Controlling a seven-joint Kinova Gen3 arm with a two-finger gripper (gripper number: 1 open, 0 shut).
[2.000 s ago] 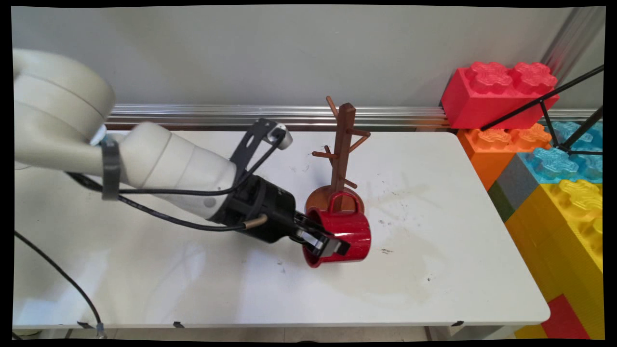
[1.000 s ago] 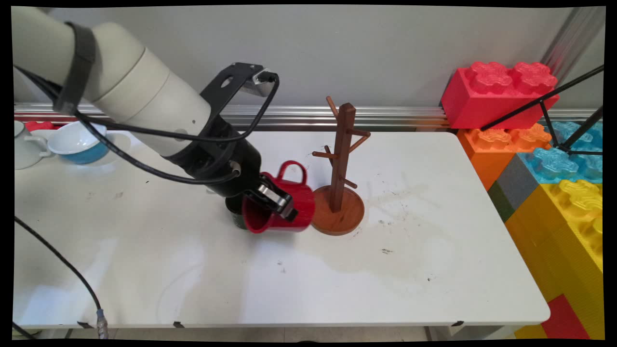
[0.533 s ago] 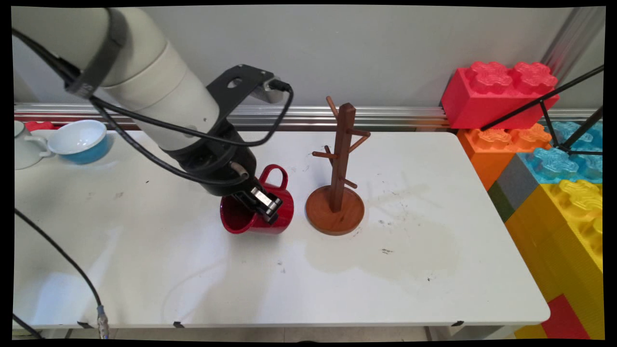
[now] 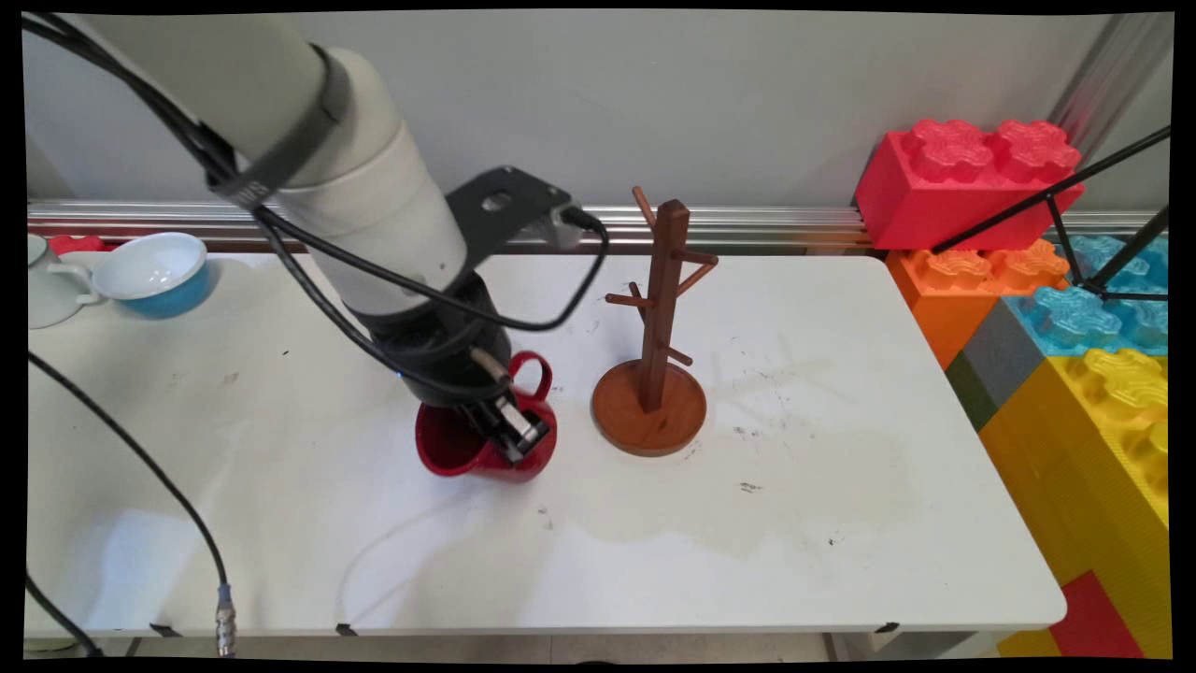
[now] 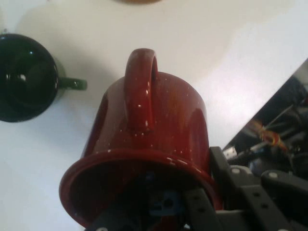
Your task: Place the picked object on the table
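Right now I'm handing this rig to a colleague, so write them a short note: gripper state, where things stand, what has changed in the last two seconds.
Gripper: shut on the red mug, one finger inside the rim, one outside.
Red mug: tilted, handle uppermost in the hand view, low over the table, left of the mug tree. Contact with the table cannot be told.
Changed: two seconds ago the mug was held in front of the tree's base; it has since been carried left.
Nearby: a green mug shows in the hand view beside the red one. Blue bowl and white cup at far left.
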